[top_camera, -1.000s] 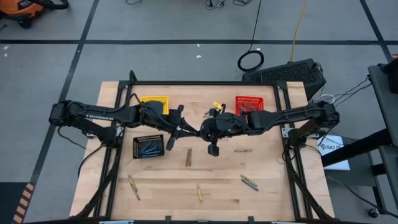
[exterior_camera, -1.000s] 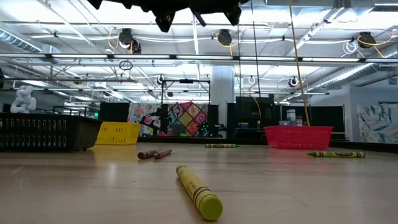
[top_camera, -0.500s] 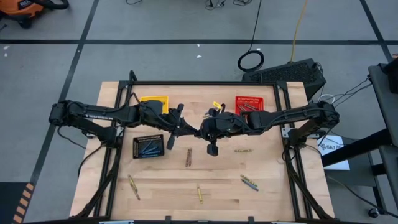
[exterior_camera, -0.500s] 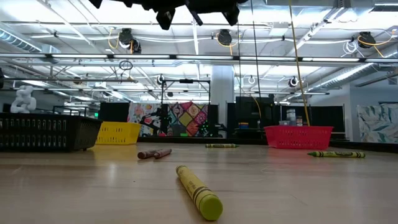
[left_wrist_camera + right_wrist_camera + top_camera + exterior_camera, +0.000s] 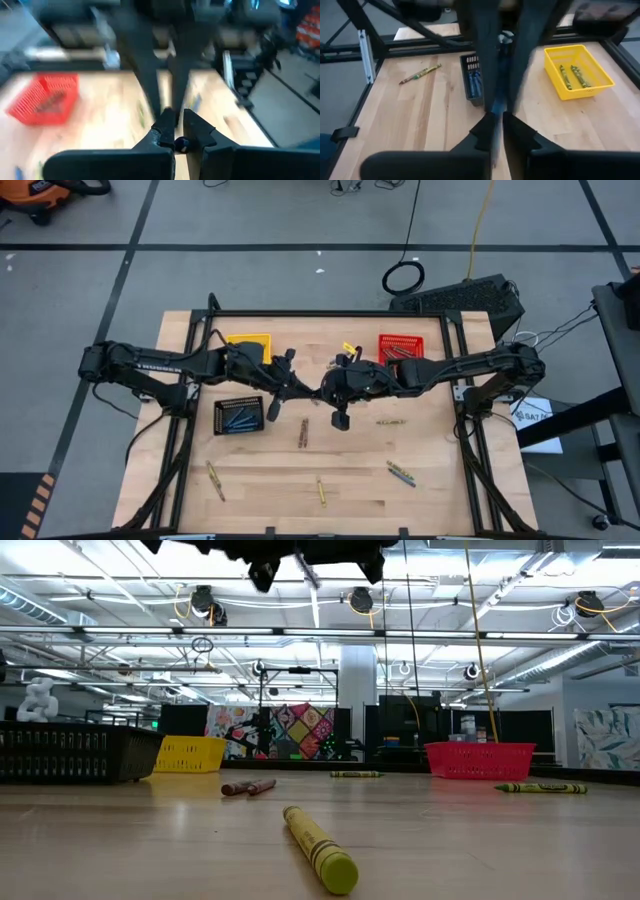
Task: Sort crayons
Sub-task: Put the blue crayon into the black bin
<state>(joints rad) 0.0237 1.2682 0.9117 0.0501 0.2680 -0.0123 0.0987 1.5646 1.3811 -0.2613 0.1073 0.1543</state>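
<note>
- Black basket, left of centre, already holds blue crayons. The carried one probably belongs there, so draw the arms apart before swinging left.
- Left gripper meets the right gripper above mid-table, its jaws pinching a blue crayon. The right one is opening to release it.
- Only the wrist views show that crayon; from overhead the arms hide it.

two dark jointed arms; white lettering on left arm; black tapered fingers on end effector.
</note>
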